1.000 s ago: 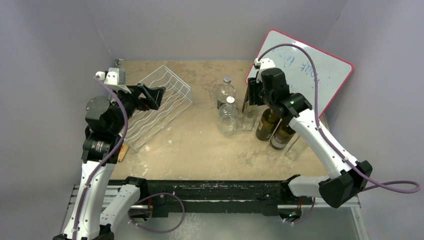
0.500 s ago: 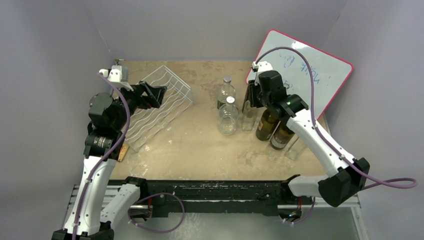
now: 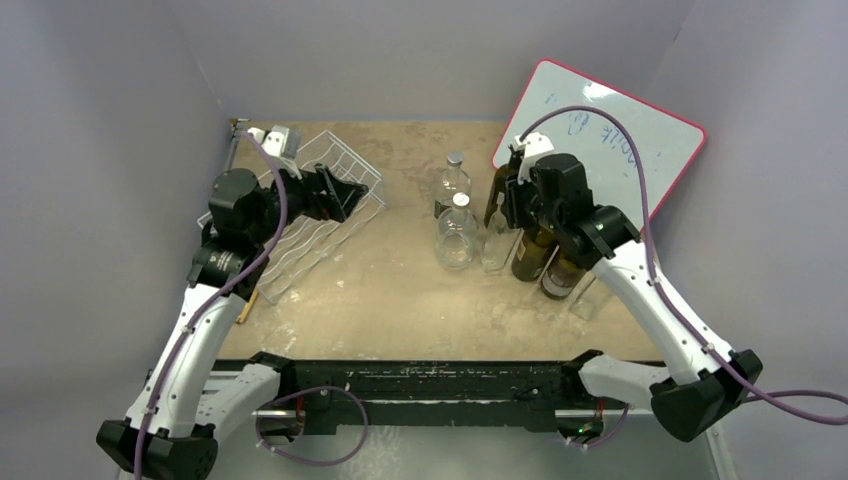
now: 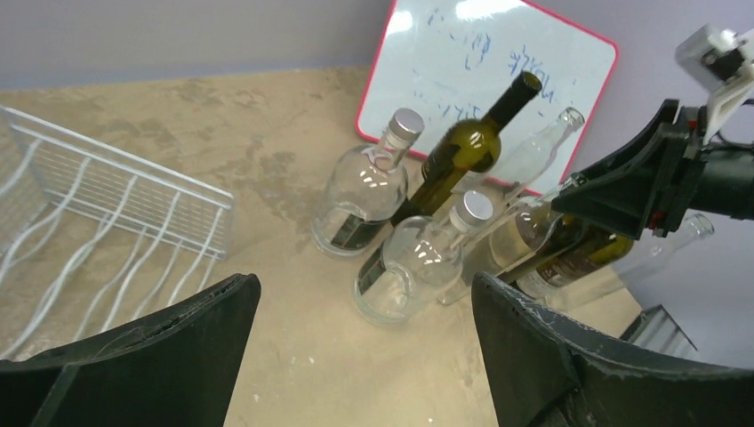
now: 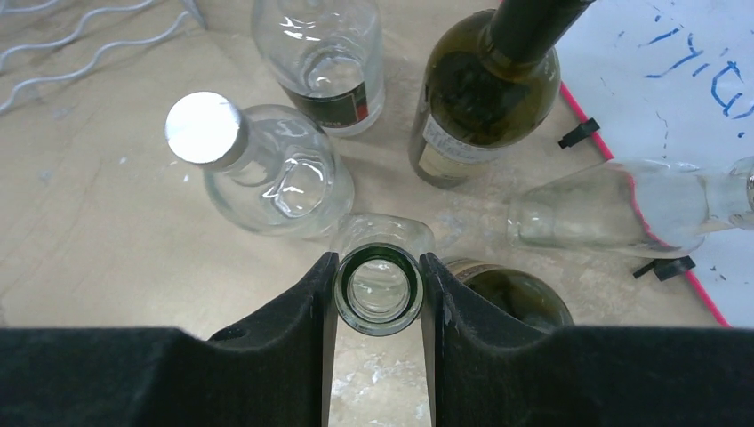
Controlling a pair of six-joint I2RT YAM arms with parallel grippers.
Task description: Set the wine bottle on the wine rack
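**STEP IN HAND:** lift-out of the wine bottle [image 5: 382, 229]. Clock refs = top view, 12 = far edge of table [image 3: 400, 290].

**STATUS**
- R gripper [image 5: 378, 267]: clenched on the btl neck just below the open mouth. One finger each side, both touching glass.
- L gripper [image 3: 350, 193]: released, jaws wide, nothing between them. It hangs over the 3 o'clock edge of the wine rack [image 3: 305, 245].
- The wine bottle is clear glass and stands upright on the table, in the cluster at approx. 2 o'clock. The rack sits at 10 o'clock, well apart from it.

**NEIGHBOURS OF HELD BTL**
- Capped flask [image 5: 267, 178]: 9 o'clock, just beside.
- Dark bottle [image 5: 511, 298]: 3–4 o'clock, just beside. Contact: cannot tell.
- Olive bottle [image 5: 485, 98]: 12 o'clock, w/ the whiteboard [image 3: 670, 150] behind it.

**PROCEDURE (advised)**
1. Raise straight up, w/ no side travel until the base looks clear of neighbouring tops.
2. Go slow. The glass is smooth and the load hangs from the neck only, so a jerk probably means slip.
3. Traverse toward 9 o'clock, keeping the btl vertical.
4. Tip to horizontal only near the rack, then lay the body in one groove.
5. The L gripper looks well placed to take the body or steady the rack.

**RISK:** a nudge to the dark bottle could topple the cluster.
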